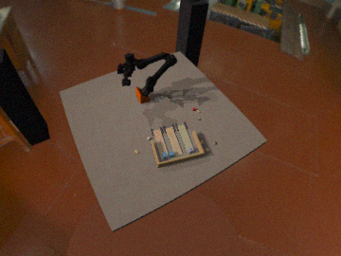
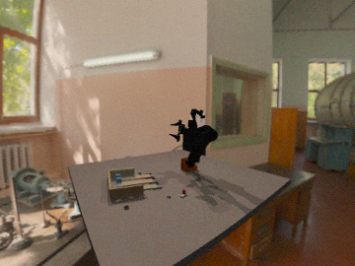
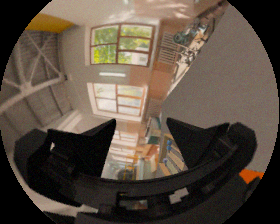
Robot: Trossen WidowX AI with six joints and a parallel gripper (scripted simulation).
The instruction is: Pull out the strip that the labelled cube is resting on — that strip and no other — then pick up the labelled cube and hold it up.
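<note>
A wooden tray [image 1: 182, 161] [image 2: 125, 192] sits on the grey table top [image 1: 99, 125] [image 2: 148, 224]. It holds three pale strips side by side, a left strip [image 1: 158, 139], a middle strip [image 1: 173, 140] and a right strip [image 1: 185, 136]. Small blue cubes [image 1: 165, 155] [image 1: 191, 150] [image 2: 118, 177] rest on their near ends; I cannot tell which one carries the label. My gripper [image 1: 125, 74] [image 2: 186, 119] [image 3: 141, 121] is open and empty. It is raised high near the arm's orange base [image 1: 141, 96], far from the tray. The wrist view shows the room's wall and windows.
A small red piece [image 1: 194, 109] [image 2: 183, 192] lies between the base and the tray. A small tan block [image 1: 136, 151] lies left of the tray, and a dark bit [image 1: 216, 142] lies to its right. A tall black pillar [image 1: 191, 26] stands behind the table.
</note>
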